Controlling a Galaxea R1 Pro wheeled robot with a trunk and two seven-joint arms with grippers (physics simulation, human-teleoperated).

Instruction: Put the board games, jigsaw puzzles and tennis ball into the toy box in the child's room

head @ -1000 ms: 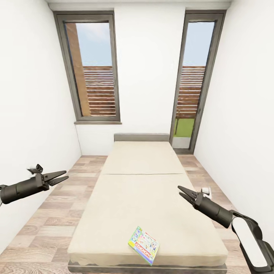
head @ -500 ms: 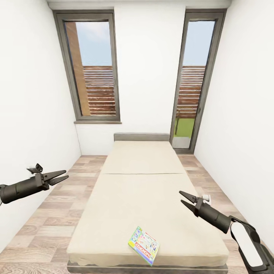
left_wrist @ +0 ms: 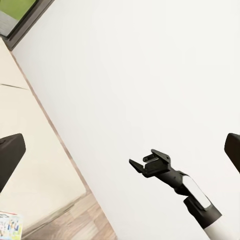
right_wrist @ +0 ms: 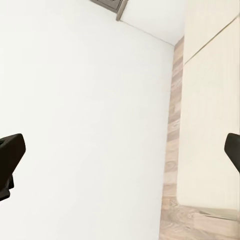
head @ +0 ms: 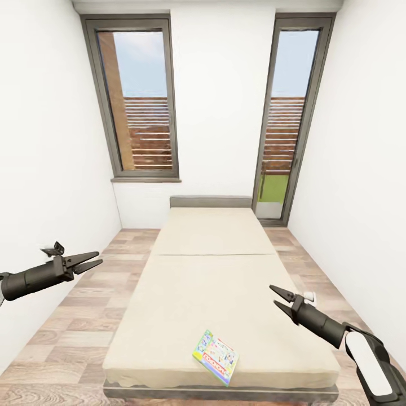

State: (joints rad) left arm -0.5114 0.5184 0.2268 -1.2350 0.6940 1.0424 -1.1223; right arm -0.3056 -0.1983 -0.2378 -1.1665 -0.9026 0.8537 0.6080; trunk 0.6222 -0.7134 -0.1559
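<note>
Black arms outstretched either side of the bed (head: pixel 220 270), left end effector (head: pixel 95 261) and right end effector (head: pixel 277 298) both spread, empty

Plain beige bed (head: pixel 220 270) with grey headboard (head: pixel 211 202), board game (head: pixel 215 356) cover busy green, white, red, yellow, wood-plank floor (head: pixel 73 321) brown-grey, white walls (head: pixel 45 169), dark-framed windows (head: pixel 135 101).

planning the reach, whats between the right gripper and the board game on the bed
In the head view, only bare beige mattress of the bed lies between the open right gripper and the board game.
</note>
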